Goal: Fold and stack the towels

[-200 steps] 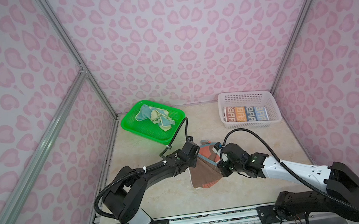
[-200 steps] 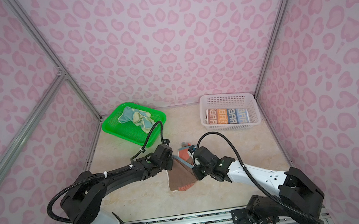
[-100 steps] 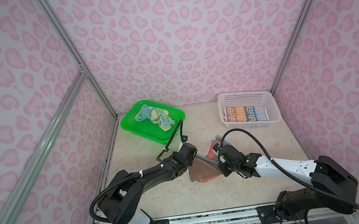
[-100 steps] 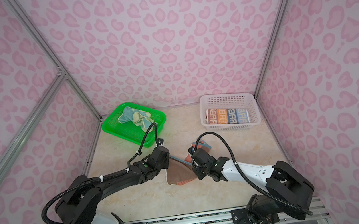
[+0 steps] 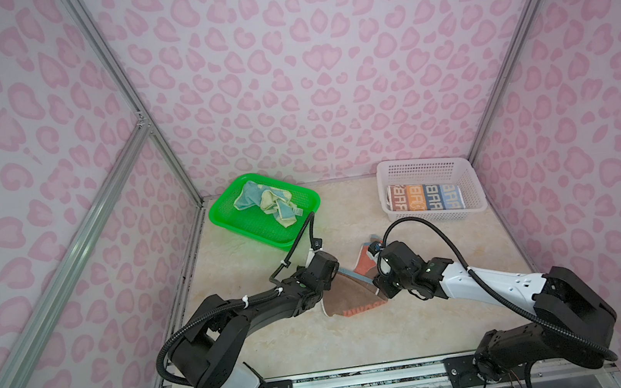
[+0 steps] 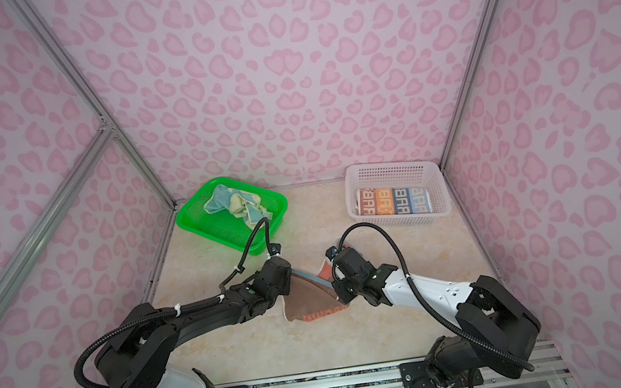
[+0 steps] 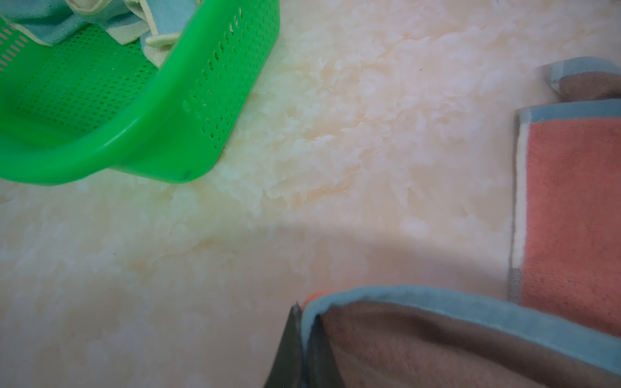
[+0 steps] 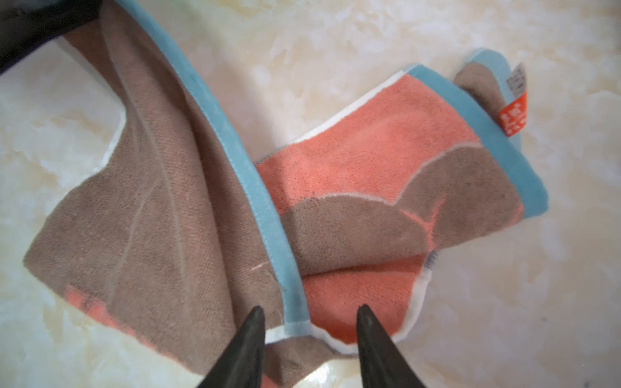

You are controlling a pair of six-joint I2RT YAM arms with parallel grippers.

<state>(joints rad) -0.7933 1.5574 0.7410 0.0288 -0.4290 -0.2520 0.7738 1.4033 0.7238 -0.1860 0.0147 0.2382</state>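
Firmly pinched the blue hem of the terry towel (image 8: 369, 161) with the left gripper (image 7: 300, 315). Held the right gripper (image 8: 311, 312) with tapered black jaws parted over folded orange-brown layers.

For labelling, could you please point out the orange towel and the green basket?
orange towel (image 8: 369, 161): right wrist view, its orange face.
green basket (image 7: 228, 84): left wrist view, its perforated wall.

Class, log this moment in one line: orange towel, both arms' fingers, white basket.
orange towel: part-folded | left fingers: shut on its lifted edge | right fingers: open over it | white basket: holds folded lettered towel
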